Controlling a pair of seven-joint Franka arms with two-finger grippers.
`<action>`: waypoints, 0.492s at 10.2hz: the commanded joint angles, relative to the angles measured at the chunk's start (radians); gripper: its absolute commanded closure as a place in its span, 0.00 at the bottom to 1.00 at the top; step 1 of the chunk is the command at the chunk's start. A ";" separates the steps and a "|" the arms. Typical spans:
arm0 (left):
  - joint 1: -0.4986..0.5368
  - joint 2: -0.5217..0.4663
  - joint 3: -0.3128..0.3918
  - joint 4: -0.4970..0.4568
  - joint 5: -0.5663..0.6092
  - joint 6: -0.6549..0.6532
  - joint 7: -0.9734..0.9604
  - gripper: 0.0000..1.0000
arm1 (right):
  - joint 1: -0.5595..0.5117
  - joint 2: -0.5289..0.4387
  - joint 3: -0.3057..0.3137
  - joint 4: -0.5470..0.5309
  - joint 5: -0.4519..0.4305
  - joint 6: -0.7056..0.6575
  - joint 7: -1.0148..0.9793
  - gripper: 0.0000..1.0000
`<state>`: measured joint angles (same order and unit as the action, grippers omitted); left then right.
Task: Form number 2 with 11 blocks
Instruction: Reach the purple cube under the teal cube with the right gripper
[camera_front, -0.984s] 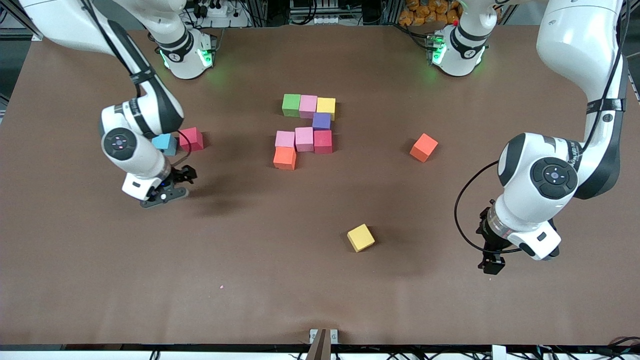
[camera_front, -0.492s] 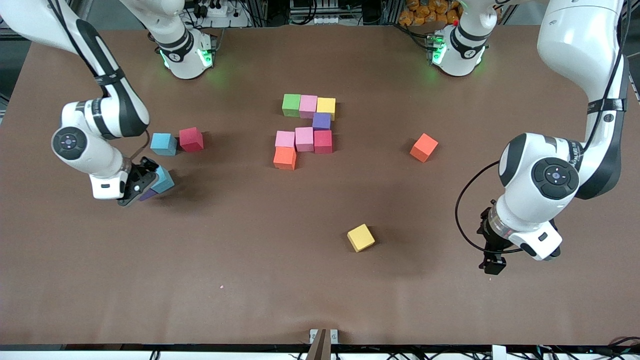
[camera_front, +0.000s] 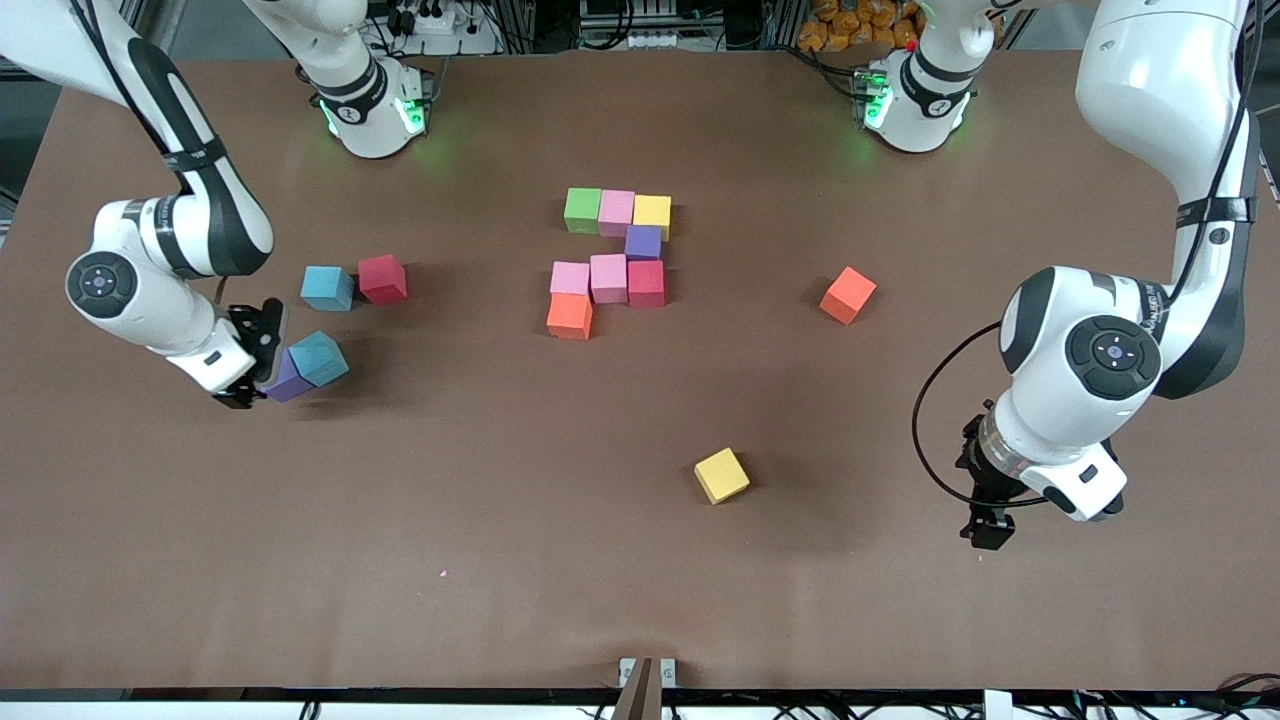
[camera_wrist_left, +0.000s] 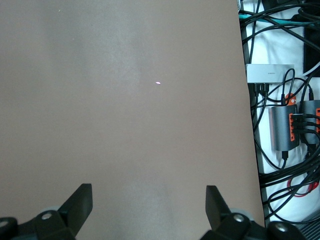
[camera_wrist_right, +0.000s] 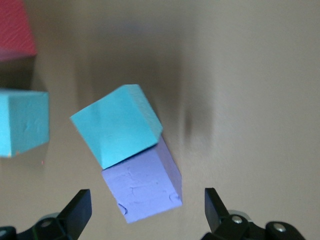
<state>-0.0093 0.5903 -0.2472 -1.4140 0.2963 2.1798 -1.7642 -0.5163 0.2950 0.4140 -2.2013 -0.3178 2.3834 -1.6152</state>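
**Purple cube sighted; digit unfinished**

The number 2 lies mid-table with eight cubes placed. My right gripper, jaws wide and empty, hangs over the purple block, lining up a pick. Its wrist view shows a light blue cube touching it. My left gripper waits, spread empty.

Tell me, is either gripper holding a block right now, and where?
Nothing is held. The right gripper is open beside the purple cube; the left gripper waits open over bare table.

Brown worktop carrying an eight-cube cluster, loose orange, yellow, red, two blue and purple cubes.
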 joint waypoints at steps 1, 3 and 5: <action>0.006 -0.020 -0.001 -0.014 -0.022 -0.012 0.026 0.00 | -0.013 0.033 0.011 -0.011 0.003 0.016 -0.275 0.00; 0.006 -0.020 -0.001 -0.014 -0.022 -0.012 0.026 0.00 | -0.024 0.036 0.008 -0.011 0.005 0.017 -0.400 0.00; 0.006 -0.020 -0.001 -0.014 -0.022 -0.012 0.026 0.00 | -0.042 0.061 -0.004 -0.012 0.000 0.061 -0.465 0.00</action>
<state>-0.0084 0.5903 -0.2472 -1.4144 0.2963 2.1796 -1.7642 -0.5238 0.3372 0.4058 -2.2088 -0.3176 2.3989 -1.9981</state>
